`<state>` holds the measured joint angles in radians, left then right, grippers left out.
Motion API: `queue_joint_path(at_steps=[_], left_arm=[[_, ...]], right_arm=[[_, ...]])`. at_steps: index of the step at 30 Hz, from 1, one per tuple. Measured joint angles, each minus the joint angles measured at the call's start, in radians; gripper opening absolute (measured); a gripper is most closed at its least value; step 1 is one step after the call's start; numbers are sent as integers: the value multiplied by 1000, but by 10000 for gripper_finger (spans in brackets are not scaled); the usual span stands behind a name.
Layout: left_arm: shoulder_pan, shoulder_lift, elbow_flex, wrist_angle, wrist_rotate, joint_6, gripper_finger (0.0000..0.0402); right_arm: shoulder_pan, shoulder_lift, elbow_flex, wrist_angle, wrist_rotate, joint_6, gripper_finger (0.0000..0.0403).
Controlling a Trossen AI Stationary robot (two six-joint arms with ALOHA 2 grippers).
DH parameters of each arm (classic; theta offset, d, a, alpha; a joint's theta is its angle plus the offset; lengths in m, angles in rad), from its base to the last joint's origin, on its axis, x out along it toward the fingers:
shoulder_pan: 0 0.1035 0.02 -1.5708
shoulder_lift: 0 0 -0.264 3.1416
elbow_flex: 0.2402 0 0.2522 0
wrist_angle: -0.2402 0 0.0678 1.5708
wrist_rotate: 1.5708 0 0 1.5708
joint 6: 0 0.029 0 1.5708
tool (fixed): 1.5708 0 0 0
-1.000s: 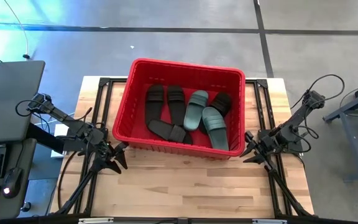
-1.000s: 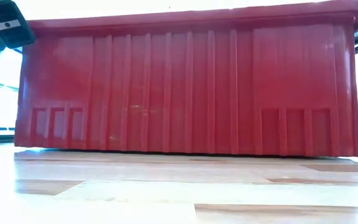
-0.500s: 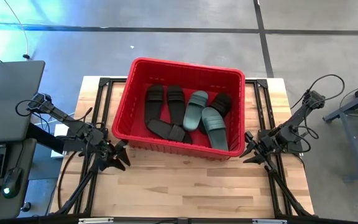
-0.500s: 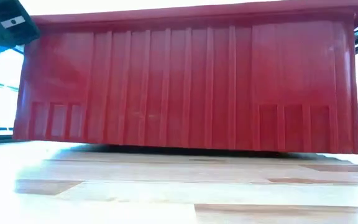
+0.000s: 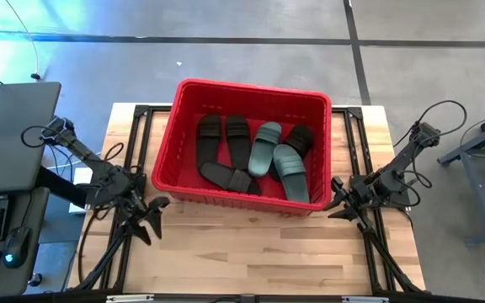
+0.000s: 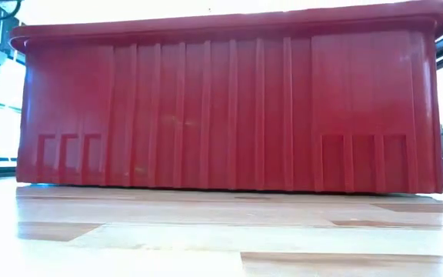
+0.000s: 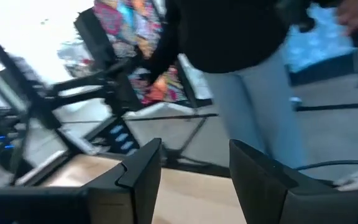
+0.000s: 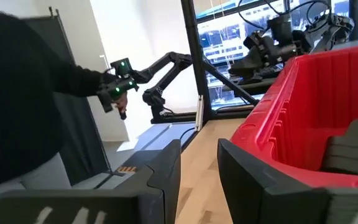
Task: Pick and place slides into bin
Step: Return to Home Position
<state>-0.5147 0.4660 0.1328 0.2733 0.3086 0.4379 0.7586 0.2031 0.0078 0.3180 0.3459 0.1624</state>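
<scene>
High view: bin (image 5: 251,85) holds 4 black slides (image 5: 210,133) and 2 green slides (image 5: 290,172); left tool (image 5: 154,220) and right tool (image 5: 334,200) gape empty.

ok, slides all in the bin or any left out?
All in. The high view shows four black slides and two green slides lying inside the red bin; none shows on the table.
</scene>
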Motion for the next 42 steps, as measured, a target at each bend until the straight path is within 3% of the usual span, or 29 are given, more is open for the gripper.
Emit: queue_joint_path(at_steps=[3, 5, 13, 20, 25, 27, 31, 34, 38, 42], left_arm=[[-39, 45, 43, -8, -10, 0, 172], [-55, 72, 67, -12, -78, 8, 172], [-54, 121, 129, -35, -681, 1, 172], [-55, 82, 201, -69, -963, -28, 172], [-54, -18, 216, -177, -1250, -211, 172], [-54, -62, 217, -214, -1234, -220, 172], [-54, -99, 217, -205, -1026, -233, 172], [-48, -97, 217, -203, -982, -234, 172], [46, -98, 217, -203, -951, -242, 172], [207, -72, 217, -152, -731, -244, 172]], right_arm=[[0, 0, 0, 0, 1, -26, 99], [0, 0, 2, 0, 2, -39, 99], [-2, 0, 103, 14, 52, -279, 99], [-2, -2, 175, -24, 269, -321, 99], [-1, -3, 218, -46, 293, -344, 99], [-1, -3, 219, -71, 292, -315, 99], [-9, -3, 219, -118, 231, -220, 99], [-36, -8, 219, -119, 199, -215, 99], [-96, -52, 219, -130, 186, -222, 99], [-171, -119, 220, -150, 82, -240, 99]])
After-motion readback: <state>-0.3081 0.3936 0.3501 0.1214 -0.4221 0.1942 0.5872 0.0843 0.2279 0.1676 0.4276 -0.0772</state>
